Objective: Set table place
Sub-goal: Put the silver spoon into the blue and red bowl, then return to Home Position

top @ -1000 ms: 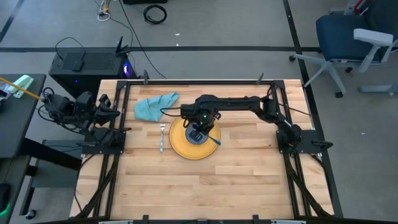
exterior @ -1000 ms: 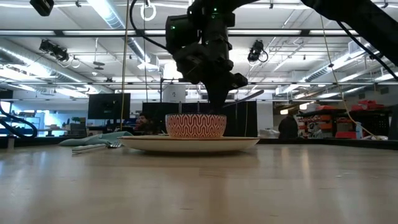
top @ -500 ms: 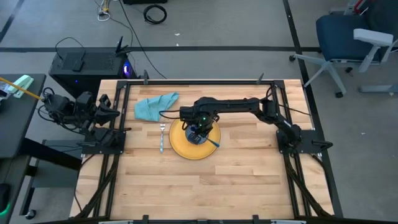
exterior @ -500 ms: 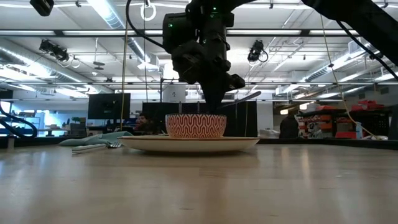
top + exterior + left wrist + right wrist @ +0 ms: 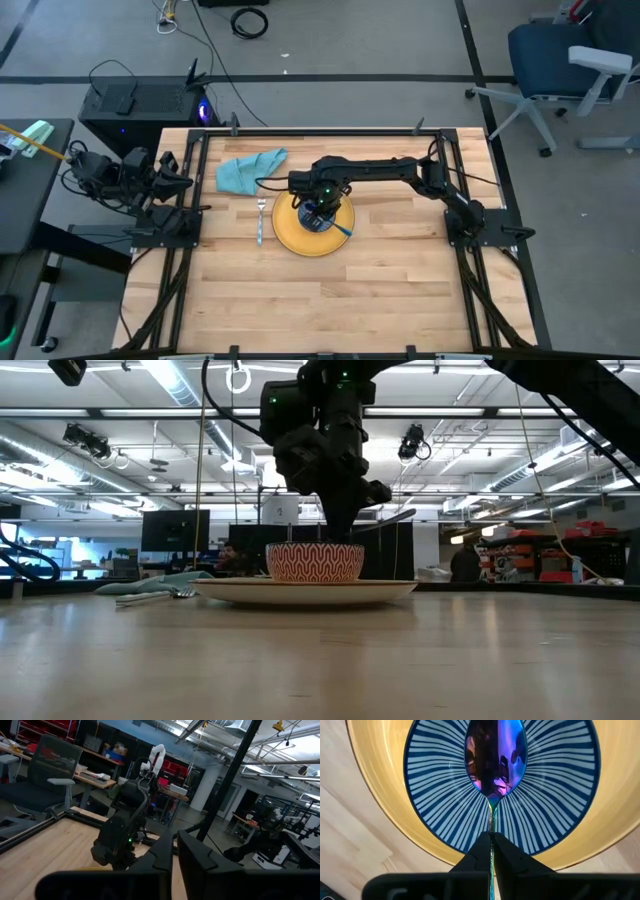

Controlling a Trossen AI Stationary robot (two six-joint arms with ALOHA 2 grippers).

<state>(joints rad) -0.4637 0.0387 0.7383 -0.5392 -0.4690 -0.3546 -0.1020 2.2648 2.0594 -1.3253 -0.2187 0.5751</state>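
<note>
A yellow plate (image 5: 285, 232) lies on the table (image 5: 330, 300). On it stands a bowl (image 5: 314, 562), red-patterned outside and blue-striped inside (image 5: 555, 795). My right gripper (image 5: 491, 842) hangs over the bowl, shut on an iridescent spoon (image 5: 493, 755). The spoon's bowl end is down inside the bowl; whether it touches the inside I cannot tell. My left gripper (image 5: 175, 857) waits shut, level, over the table's left edge (image 5: 160, 180). My right gripper pinches the spoon's thin handle (image 5: 492, 822) between its two fingers, just behind the spoon's bowl end. The fingers come from above, pointing down. The spoon sits tilted: its bowl end hangs low over the striped inside, and its handle's free end (image 5: 398, 514) sticks out upward.
A fork (image 5: 261, 222) lies on the table just left of the plate. A teal napkin (image 5: 250, 170) lies crumpled at the far left. The near half of the table is bare wood. Black rails (image 5: 470, 270) run along both sides.
</note>
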